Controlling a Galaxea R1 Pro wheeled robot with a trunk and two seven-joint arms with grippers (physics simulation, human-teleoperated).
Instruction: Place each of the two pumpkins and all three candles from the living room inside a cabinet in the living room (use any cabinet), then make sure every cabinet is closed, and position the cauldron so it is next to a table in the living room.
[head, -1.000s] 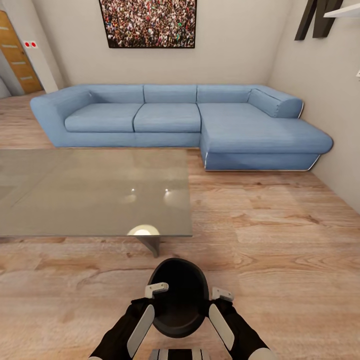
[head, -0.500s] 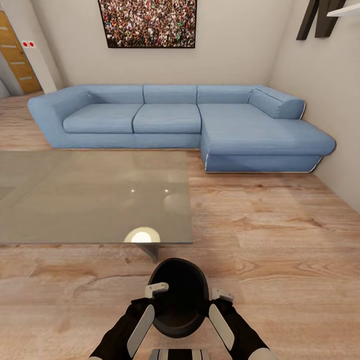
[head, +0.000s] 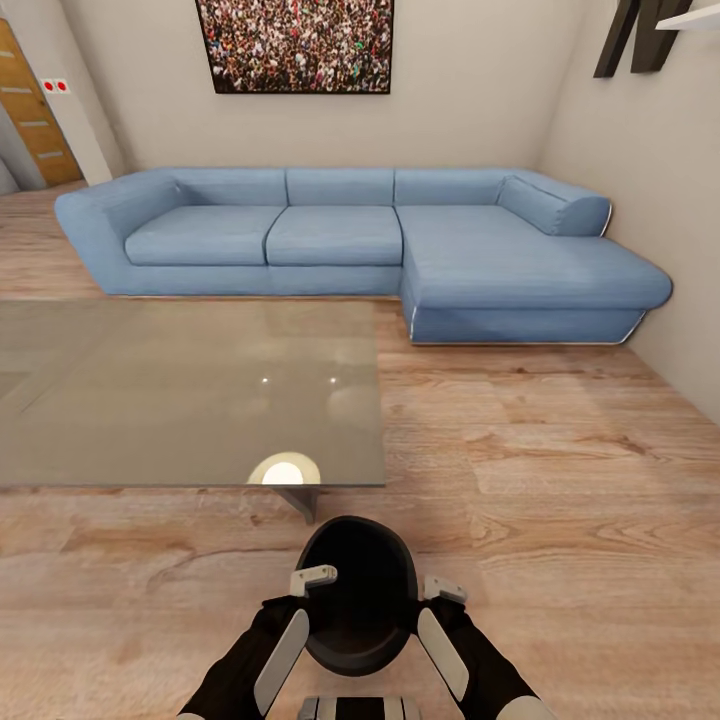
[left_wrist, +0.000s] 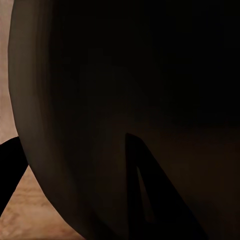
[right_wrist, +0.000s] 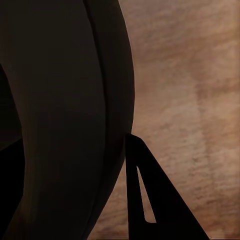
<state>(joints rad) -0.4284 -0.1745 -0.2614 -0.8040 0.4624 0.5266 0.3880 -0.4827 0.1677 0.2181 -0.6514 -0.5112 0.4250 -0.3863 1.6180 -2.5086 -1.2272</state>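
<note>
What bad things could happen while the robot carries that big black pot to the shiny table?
The cauldron seems held only by its rim, gripped by the left gripper and the right gripper, one on each side. It is round and wide, so it might slip down onto the wooden floor. The table has a glass top, and its near edge is just ahead of the pot; rolling too far forward could knock the cauldron against the glass.

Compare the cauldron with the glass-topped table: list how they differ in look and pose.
The cauldron is round and matt black; the table is flat, rectangular and shiny grey. The cauldron sits between the two end effectors, the left end effector and right end effector, at its sides; the table stands on the wooden floor just ahead.
</note>
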